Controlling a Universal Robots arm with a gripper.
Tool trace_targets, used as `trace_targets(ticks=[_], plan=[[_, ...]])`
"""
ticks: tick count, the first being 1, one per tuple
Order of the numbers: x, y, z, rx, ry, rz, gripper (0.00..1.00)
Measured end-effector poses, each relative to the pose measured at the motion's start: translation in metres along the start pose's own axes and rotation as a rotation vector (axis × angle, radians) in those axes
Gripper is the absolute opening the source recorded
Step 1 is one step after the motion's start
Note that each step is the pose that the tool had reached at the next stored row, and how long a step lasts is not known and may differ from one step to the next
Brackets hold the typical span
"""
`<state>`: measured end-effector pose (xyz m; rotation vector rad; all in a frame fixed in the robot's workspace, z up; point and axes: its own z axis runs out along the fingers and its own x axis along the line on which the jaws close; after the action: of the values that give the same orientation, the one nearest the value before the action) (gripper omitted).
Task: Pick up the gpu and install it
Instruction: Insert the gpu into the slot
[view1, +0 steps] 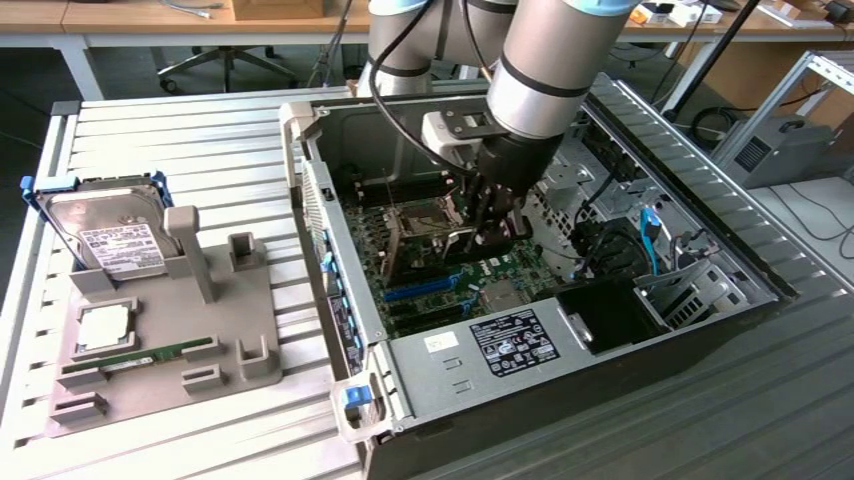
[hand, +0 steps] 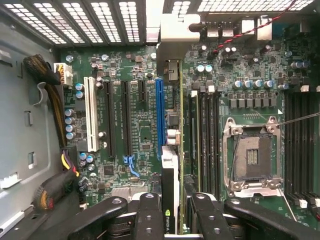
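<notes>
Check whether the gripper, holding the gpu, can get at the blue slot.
Probably yes: the gripper holds the gpu edge-down right by the blue slot, which is bare, and the case side is open.

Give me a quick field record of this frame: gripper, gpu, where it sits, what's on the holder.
gripper: shut on the gpu, reaching down into the open PC case
gpu: held edge-on over the motherboard, alongside the long blue slot; cannot tell whether it is seated
cpu socket: uncovered
gray holder: on the slatted table, at the exterior view's left of the case
hard drive: upright in the holder
memory stick: standing on its long edge in the holder
</notes>
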<state>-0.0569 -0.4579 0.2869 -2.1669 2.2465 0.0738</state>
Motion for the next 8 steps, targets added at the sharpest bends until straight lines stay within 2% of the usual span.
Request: trace_targets(ticks=[8], plan=[[0.0011, 0.0093, 0.0002, 0.0000, 0.0001, 0.000, 0.27]])
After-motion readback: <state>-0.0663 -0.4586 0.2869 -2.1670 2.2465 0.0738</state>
